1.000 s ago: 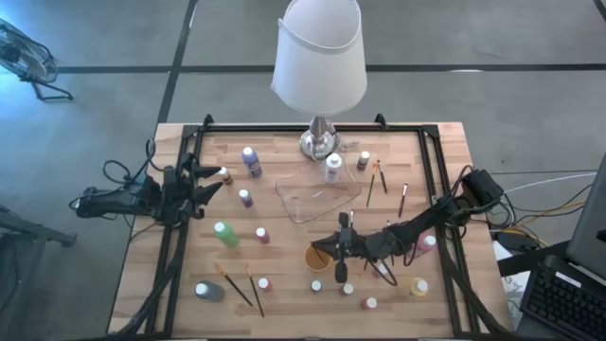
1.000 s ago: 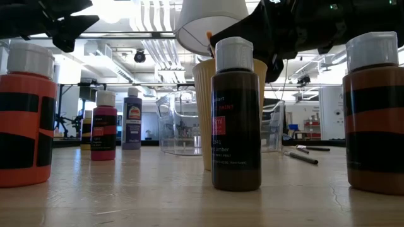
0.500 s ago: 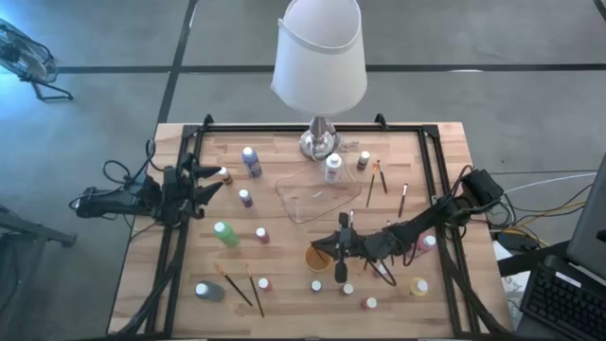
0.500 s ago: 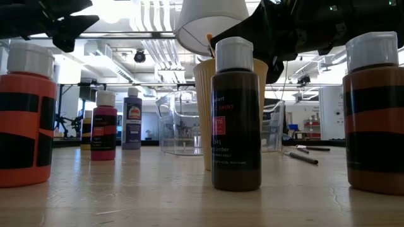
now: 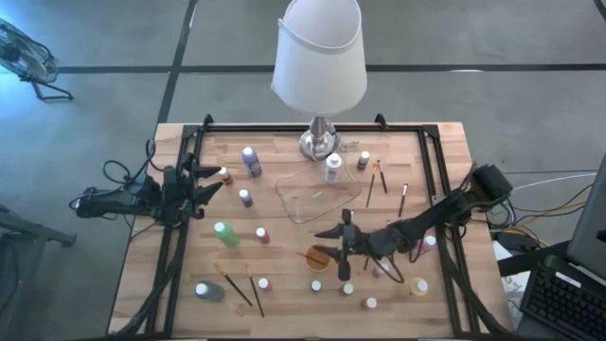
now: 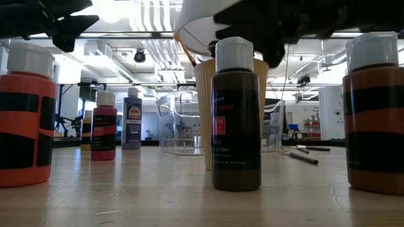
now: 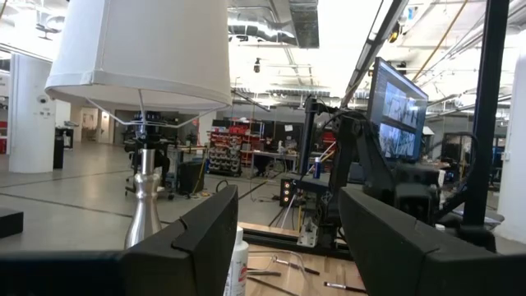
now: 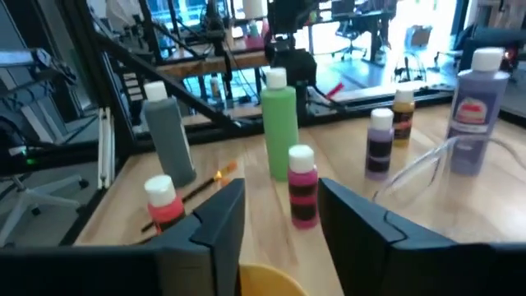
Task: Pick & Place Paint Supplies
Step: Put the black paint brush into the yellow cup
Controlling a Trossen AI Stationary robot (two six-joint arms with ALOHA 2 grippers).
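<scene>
My right gripper (image 5: 336, 248) (image 8: 279, 230) hangs open just above the small orange cup (image 5: 317, 258) (image 6: 203, 113) (image 8: 263, 279), near the table's middle front, with nothing between its fingers. A thin brush (image 6: 188, 53) stands in the cup and leans on its rim, tip slanting out. Ahead of the gripper stand a green bottle (image 8: 279, 123), a pink bottle (image 8: 302, 185), a grey bottle (image 8: 168, 136) and a red bottle (image 8: 162, 201). My left gripper (image 5: 210, 180) (image 7: 288, 238) waits open at the table's left edge.
A lamp (image 5: 320, 142) stands at the far middle, with a clear tray (image 5: 317, 199) in front of it. Loose brushes lie at the front left (image 5: 237, 284) and far right (image 5: 379, 175). More bottles stand near the front edge (image 6: 235, 113).
My right gripper has opened over the orange cup and risen a little. It has let go of the brush, which has tipped and now leans on the cup's rim.
</scene>
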